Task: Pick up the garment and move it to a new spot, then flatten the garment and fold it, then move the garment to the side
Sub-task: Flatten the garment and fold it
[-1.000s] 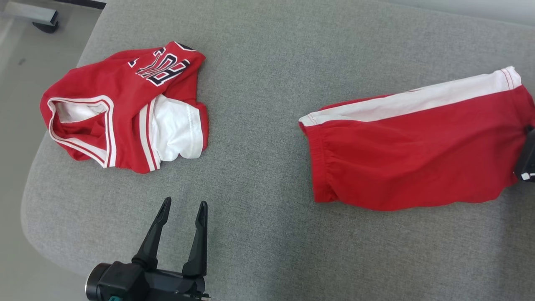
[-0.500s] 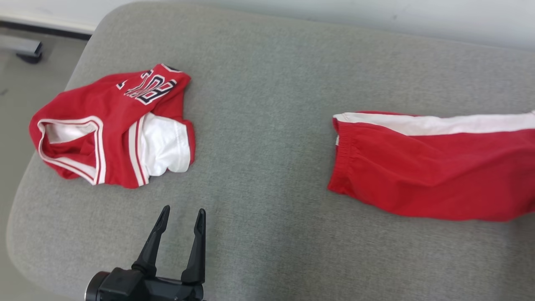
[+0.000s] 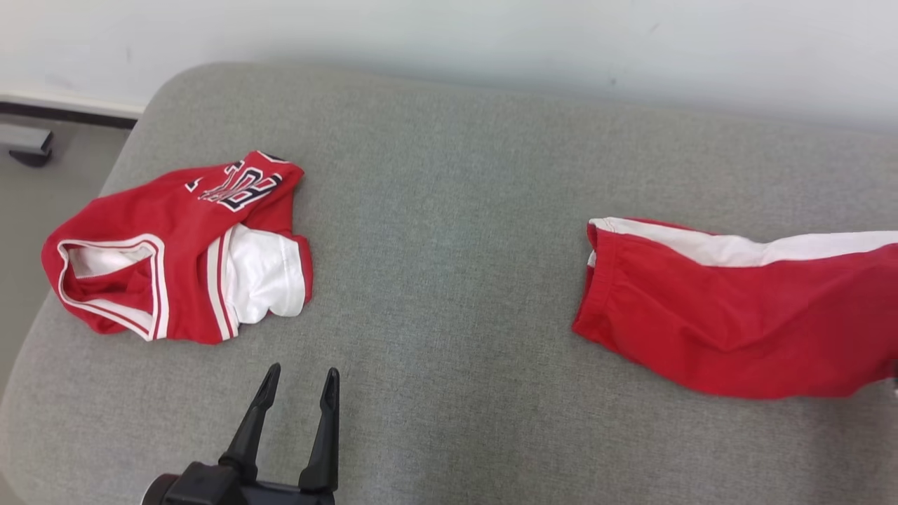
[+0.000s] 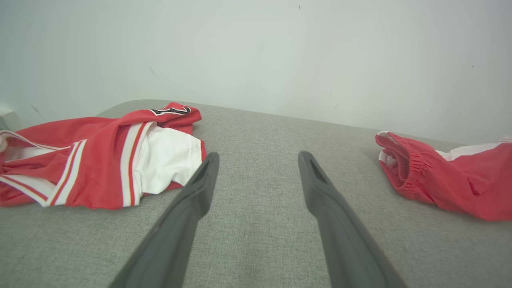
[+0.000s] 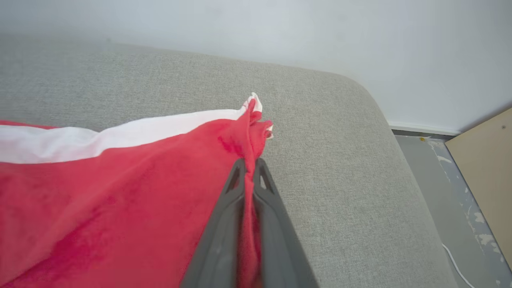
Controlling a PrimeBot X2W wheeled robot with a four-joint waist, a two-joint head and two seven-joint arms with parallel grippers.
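Far left of the grey cushion (image 3: pixel 449 210): a red jersey (image 3: pixel 175 259) with white trim lies crumpled. Its dark lettering faces up at the far end and a white lining shows on its right side.

Left gripper (image 3: pixel 302 369): it hovers low above bare cushion, just nearer to me than the jersey. My fingers are spread wide and hold nothing. In the left wrist view the left gripper (image 4: pixel 258 155) points toward the wall (image 4: pixel 256 48), with the jersey (image 4: pixel 100 160) on one side and the shorts (image 4: pixel 440 180) on the other, touching neither.

Right half of the cushion: the red shorts (image 3: pixel 736 322) are well apart from the jersey. Their long axis runs left to right across the head view, dipping slightly toward me at the right. The gathered elastic waistband is the left end and points at the jersey. A white side stripe runs along the far edge. The right end passes out of that view.

Right gripper (image 5: pixel 250 162): my fingers are clenched on a fold of the shorts (image 5: pixel 120 180) near the hem corner. Red cloth is pinched between them and a small tuft stands just past the tips. Whether the held end is clear of the cushion, I cannot tell.
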